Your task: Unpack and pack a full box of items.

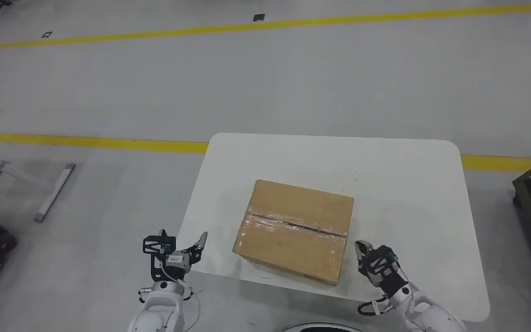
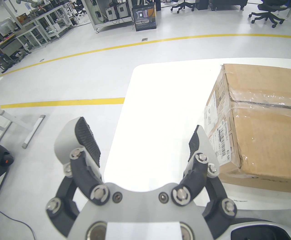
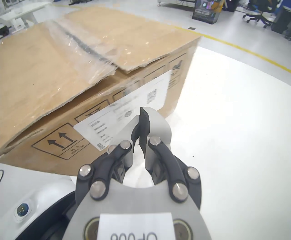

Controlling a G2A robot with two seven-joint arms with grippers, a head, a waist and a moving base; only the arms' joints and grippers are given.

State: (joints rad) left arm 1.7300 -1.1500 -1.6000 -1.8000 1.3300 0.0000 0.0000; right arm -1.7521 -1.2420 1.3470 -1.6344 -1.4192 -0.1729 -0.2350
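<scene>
A closed brown cardboard box [image 1: 294, 230] sits in the middle of the white table [image 1: 415, 183], its top flaps sealed with clear tape. My left gripper [image 1: 177, 243] hangs open beside the table's near left edge, left of the box [image 2: 254, 118], nothing between its fingers [image 2: 87, 136]. My right gripper [image 1: 373, 256] is shut just off the box's near right corner. In the right wrist view its closed fingertips [image 3: 143, 120] stand close to the labelled side of the box [image 3: 75, 75], holding nothing.
Grey floor with yellow lines [image 1: 99, 142] surrounds the table. A table leg's foot [image 1: 54, 192] lies on the floor at the left. Workbenches and office chairs [image 2: 266, 13] stand far behind. Bare table stretches right of the box.
</scene>
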